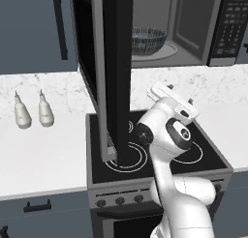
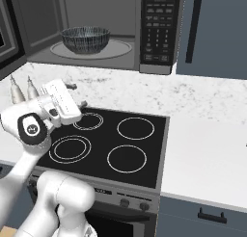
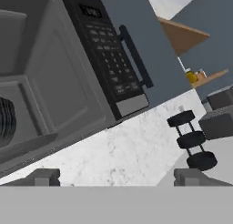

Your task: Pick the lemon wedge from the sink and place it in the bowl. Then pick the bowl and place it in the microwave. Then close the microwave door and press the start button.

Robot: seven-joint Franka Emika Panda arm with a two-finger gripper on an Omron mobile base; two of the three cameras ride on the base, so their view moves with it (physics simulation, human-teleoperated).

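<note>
Two bottles, open microwave door beside bowl

The open microwave door hides the bowl's left side in the left base view, and whatever lies inside the bowl cannot be made out.

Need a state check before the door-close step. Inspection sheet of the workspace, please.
Surface: black stovetop with four ring burners, white marbled counter either side.
Job's things: bowl sits on the turntable inside the microwave; microwave door stands wide open over the stove. Lemon wedge cannot be made out in the bowl.
Clutter: two small white bottles upright on the left counter.
Grippers: pincer open, holding nothing, pointed toward the microwave's button panel.
Cables: nothing seen.
Surroundings: blue-grey cabinets, oven knobs below the stovetop.
</note>
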